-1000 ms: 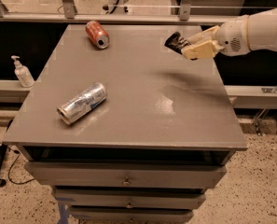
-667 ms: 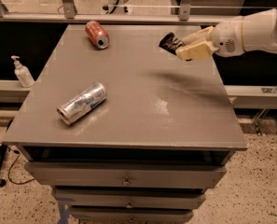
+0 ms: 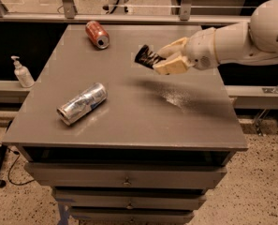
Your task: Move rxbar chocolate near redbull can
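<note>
The rxbar chocolate (image 3: pixel 147 57) is a small black wrapper held in my gripper (image 3: pixel 163 59), lifted above the back middle of the grey table (image 3: pixel 129 121). The cream fingers (image 3: pixel 170 65) are shut on its right end. My white arm comes in from the right. The redbull can (image 3: pixel 83 103), silver with blue patches, lies on its side at the table's left front, well to the left of and nearer than the bar.
A red-orange soda can (image 3: pixel 97 34) lies on its side at the back left of the table. A white pump bottle (image 3: pixel 22 72) stands on a ledge left of the table. Drawers (image 3: pixel 127 178) sit below the tabletop.
My gripper has carried the bar to the left, from over the table's back right edge toward its middle. Both cans have stayed put.
</note>
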Tool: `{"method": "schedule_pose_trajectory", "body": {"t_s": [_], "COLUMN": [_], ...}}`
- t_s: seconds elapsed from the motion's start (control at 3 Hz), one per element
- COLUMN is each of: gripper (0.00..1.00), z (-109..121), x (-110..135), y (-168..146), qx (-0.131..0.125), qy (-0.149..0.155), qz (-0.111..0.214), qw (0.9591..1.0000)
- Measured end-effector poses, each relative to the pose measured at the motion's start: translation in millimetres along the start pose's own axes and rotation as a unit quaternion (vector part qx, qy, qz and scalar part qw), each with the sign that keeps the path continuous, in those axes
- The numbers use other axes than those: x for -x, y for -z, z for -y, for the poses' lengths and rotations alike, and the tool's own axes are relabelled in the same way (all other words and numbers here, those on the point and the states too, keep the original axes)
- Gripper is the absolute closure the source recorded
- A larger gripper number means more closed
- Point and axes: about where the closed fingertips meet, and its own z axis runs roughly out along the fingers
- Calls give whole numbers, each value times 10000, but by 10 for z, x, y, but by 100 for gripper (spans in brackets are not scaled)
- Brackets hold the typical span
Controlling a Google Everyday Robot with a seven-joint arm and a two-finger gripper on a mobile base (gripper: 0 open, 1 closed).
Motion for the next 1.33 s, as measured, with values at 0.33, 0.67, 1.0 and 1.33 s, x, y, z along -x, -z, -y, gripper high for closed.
{"method": "schedule_pose_trajectory", "body": {"t_s": [0.33,0.67,1.0,1.33], "gripper": [100,100,100,100], "z": [-375,-558,-682,-825], "x": [10,-97,-148,-149], "y": [-265,-421,-512,-531], "qx": [122,159,204,264], "qy": [288,329,329,294], "qz": [-125,-213,-223,-208], "qw": [9994,9991,9990,9990]}}
